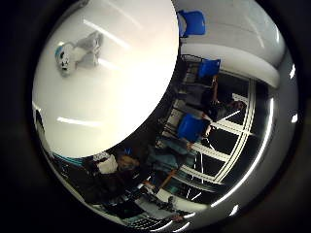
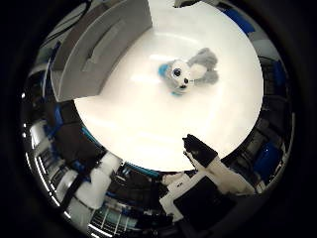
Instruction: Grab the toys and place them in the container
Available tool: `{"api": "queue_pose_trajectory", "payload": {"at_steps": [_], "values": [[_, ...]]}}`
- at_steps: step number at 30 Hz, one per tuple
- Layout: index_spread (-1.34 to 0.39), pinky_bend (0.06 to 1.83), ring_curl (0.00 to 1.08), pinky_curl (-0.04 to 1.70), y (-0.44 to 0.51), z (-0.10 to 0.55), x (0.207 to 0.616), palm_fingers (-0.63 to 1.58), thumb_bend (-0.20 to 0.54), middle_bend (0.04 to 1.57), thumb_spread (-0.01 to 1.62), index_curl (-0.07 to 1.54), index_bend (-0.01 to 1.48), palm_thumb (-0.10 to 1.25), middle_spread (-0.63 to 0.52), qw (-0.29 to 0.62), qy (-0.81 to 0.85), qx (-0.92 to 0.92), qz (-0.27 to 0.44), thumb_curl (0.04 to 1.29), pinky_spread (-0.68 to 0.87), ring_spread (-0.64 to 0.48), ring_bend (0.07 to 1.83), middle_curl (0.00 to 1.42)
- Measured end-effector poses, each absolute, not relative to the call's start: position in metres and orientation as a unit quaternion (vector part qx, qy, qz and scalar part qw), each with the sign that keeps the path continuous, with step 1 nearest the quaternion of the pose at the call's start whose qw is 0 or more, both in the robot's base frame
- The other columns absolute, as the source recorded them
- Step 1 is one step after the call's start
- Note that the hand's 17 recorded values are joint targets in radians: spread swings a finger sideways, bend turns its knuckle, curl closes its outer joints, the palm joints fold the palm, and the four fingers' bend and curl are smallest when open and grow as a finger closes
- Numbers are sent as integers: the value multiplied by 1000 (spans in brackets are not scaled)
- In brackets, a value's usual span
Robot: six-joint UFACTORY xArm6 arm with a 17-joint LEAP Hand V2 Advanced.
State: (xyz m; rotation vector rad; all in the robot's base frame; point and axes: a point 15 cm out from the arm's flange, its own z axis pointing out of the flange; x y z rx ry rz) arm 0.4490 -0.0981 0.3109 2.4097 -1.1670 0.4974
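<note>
A grey and white plush toy (image 2: 186, 71) with a blue patch lies on a round white table (image 2: 149, 124) in the right thumb side palm view. A grey container (image 2: 94, 45) stands on the table beside it, a short way off. My hand (image 2: 203, 164) shows as black and white fingers at the table's near edge, relaxed and away from the toy, with nothing between them. The right little finger side palm view shows the plush toy (image 1: 76, 53) small on the table (image 1: 107, 92), far from the palm.
Blue chairs (image 1: 191, 126) and railings stand around the table in the right little finger side palm view. Another blue chair (image 1: 191, 21) is beyond the table's rim.
</note>
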Motion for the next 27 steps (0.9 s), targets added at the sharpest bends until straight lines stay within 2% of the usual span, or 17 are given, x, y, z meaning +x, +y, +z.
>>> {"api": "queue_pose_trajectory", "payload": {"at_steps": [18, 27], "values": [[-417, 458, 267, 319, -122, 238, 448, -13, -27, 186, 965, 247, 153, 695, 25, 237, -448, 854, 114, 327, 369, 173, 297, 306], [-417, 448, 267, 315, -127, 213, 470, -11, -37, 187, 962, 248, 156, 653, 25, 213, -471, 846, 131, 317, 365, 173, 294, 301]]}}
